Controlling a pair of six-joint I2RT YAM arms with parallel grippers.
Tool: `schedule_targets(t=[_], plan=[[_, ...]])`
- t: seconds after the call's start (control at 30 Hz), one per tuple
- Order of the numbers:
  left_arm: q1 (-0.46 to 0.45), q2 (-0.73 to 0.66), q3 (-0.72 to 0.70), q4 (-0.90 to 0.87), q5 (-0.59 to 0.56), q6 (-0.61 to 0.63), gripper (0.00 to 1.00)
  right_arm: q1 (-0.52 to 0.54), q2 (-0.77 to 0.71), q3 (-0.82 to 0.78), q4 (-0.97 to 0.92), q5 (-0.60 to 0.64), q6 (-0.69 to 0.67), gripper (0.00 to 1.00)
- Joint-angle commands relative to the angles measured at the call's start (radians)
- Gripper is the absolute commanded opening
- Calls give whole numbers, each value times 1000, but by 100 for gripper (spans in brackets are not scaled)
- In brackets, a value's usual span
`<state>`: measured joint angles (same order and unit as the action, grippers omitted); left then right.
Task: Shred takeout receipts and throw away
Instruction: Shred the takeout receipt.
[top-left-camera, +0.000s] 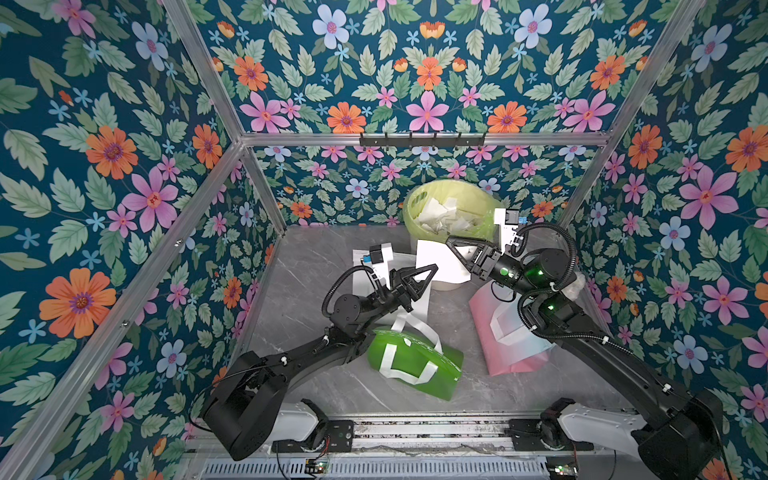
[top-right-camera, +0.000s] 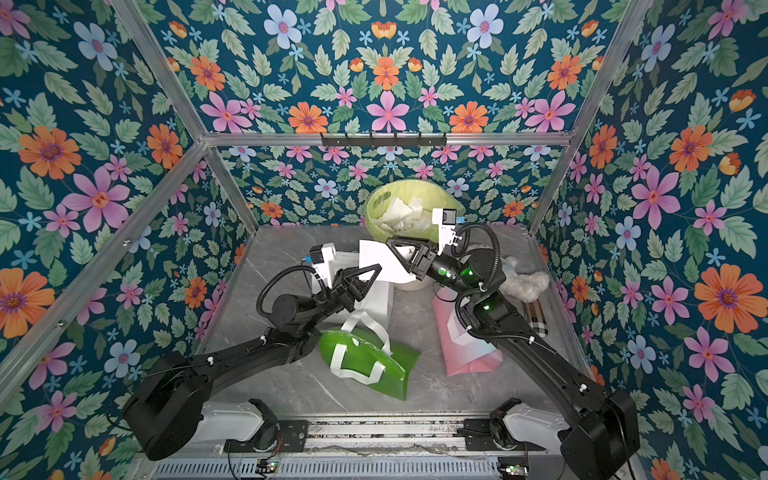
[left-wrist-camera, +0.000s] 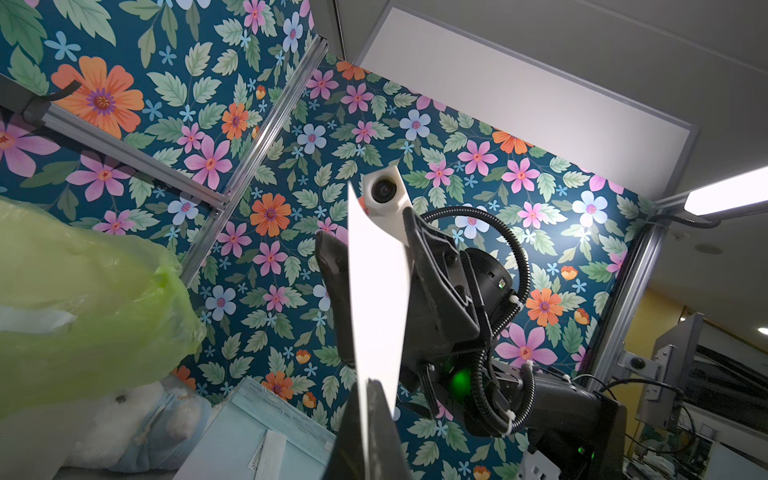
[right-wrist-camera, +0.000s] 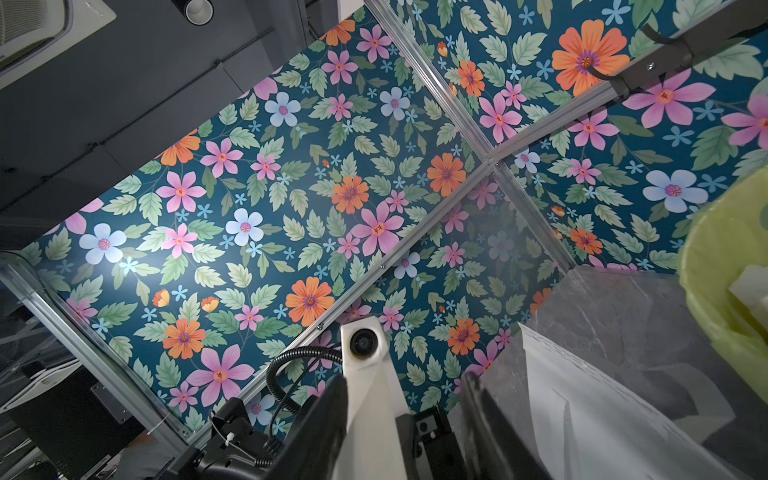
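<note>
- The left arm was extended forward from its base, with the forearm angled inward toward the centre.
- The left gripper had its jaws pressed flat together. The receipt was pinched at the tips and stood out ahead of them.
- The right arm was extended forward and bent sharply inward at the elbow, with green lights lit on two joints.
- The right gripper pointed toward the left gripper. The tips were near each other but apart.
- The right jaws stood apart, one finger on each side of the same sheet. Contact with the sheet could not be confirmed.
</note>
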<state>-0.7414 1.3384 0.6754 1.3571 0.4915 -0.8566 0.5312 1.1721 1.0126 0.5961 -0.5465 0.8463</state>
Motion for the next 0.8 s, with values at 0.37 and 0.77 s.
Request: schedule_targets(t=[0.37, 0.77], plan=[[-2, -16, 2, 26, 5, 10, 0, 6, -4, 21, 2, -13, -7, 0], [-2, -203, 150, -772, -81, 449, 61, 5, -151, -3, -328, 101, -267, 0]])
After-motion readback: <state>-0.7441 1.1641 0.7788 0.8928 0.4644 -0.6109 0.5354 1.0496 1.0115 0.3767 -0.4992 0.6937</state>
